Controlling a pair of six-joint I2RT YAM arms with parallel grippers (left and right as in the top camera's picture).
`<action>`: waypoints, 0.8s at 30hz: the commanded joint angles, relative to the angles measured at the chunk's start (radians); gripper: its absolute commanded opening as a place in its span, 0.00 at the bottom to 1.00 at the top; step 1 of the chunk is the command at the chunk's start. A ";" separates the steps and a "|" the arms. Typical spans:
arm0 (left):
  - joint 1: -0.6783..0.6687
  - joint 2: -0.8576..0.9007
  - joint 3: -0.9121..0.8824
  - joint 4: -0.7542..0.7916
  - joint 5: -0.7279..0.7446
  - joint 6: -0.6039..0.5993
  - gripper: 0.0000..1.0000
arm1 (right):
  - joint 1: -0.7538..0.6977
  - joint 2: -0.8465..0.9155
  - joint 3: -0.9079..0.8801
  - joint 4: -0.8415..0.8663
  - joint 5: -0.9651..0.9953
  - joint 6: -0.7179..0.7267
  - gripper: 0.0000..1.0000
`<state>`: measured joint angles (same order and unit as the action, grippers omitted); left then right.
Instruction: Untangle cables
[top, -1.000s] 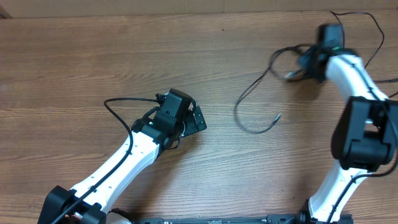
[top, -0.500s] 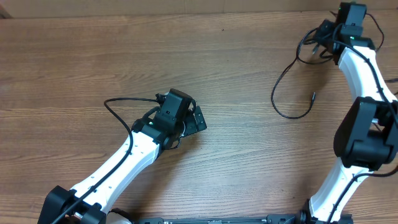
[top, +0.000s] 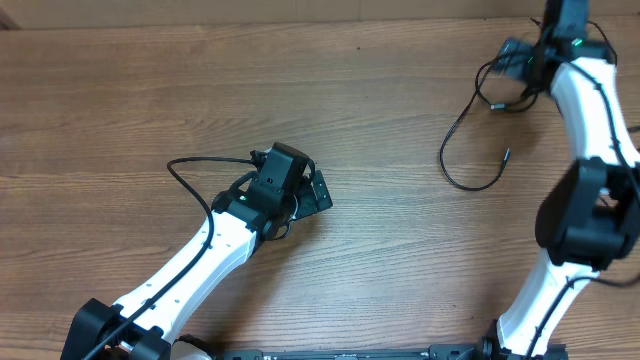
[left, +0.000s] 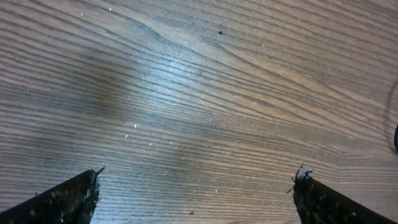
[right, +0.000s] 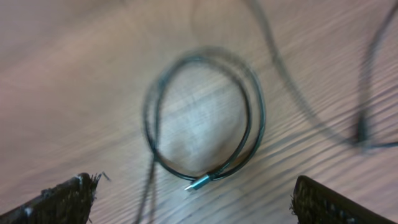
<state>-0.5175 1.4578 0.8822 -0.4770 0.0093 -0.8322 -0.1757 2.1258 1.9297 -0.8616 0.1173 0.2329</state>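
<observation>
The cables lie at the table's far right. One thin black cord (top: 443, 160) curves down from the right gripper (top: 512, 58) and ends in a small plug (top: 506, 155). In the right wrist view a coiled loop of cable (right: 252, 124) lies flat on the wood, its silvery plug (right: 200, 182) just ahead of the right gripper (right: 193, 198). That gripper hangs open above the loop and holds nothing. The left gripper (top: 318, 190) sits mid-table, far from the cables; the left gripper (left: 198, 186) is open over bare wood.
The wooden table (top: 150, 90) ends at its far edge (top: 300, 22), close behind the right gripper. A thicker black wire (top: 185, 170) loops out beside the left arm (top: 215, 245). The right arm (top: 585, 200) stands along the table's right side.
The right arm pulled the cable right and toward the far corner, then its jaws opened and let go of it. The left arm has not moved.
</observation>
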 joint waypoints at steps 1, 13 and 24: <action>-0.006 -0.005 -0.004 0.003 -0.020 -0.002 1.00 | 0.014 -0.220 0.178 -0.048 0.024 -0.006 1.00; 0.052 -0.073 0.024 0.021 -0.222 0.161 1.00 | 0.121 -0.564 0.245 -0.031 0.024 -0.006 1.00; 0.412 -0.637 0.023 -0.272 -0.376 0.438 0.99 | 0.272 -0.713 0.228 -0.061 0.021 -0.006 1.00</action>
<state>-0.1848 0.9630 0.8871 -0.6991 -0.3260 -0.4866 0.0387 1.4696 2.1689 -0.9257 0.1352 0.2314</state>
